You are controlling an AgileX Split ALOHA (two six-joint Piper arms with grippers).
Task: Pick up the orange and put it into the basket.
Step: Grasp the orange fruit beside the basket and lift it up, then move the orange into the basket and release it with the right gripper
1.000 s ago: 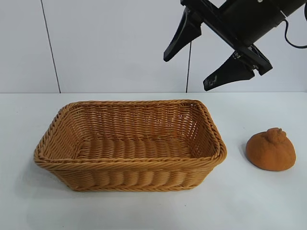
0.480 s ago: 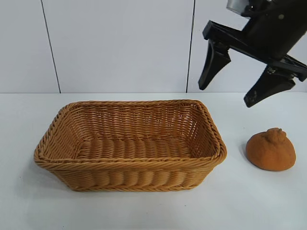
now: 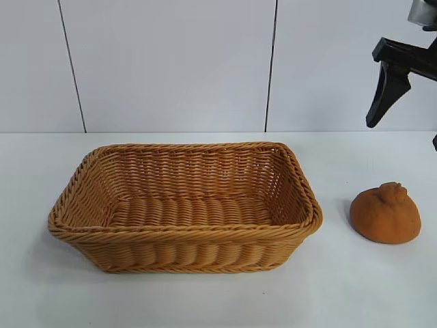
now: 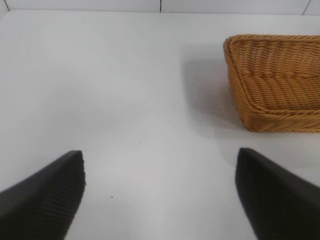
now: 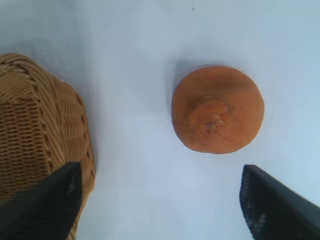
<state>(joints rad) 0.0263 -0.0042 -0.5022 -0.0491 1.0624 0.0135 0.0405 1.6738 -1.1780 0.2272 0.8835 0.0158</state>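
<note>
Right gripper (image 5: 160, 200) jaws apart above dull brownish-orange knobby orange (image 3: 386, 212) on white table (image 3: 355, 294), beside empty tan wicker basket (image 3: 184, 256); left gripper (image 4: 160, 195) also spread wide.

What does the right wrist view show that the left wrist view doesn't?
Only the right wrist view shows the orange, knobby top towards the camera, sitting on the table apart from the basket, with the open right hand above it. Only the left wrist view shows the open left hand over bare table beside the basket. Both show a corner of the basket and the white table.
</note>
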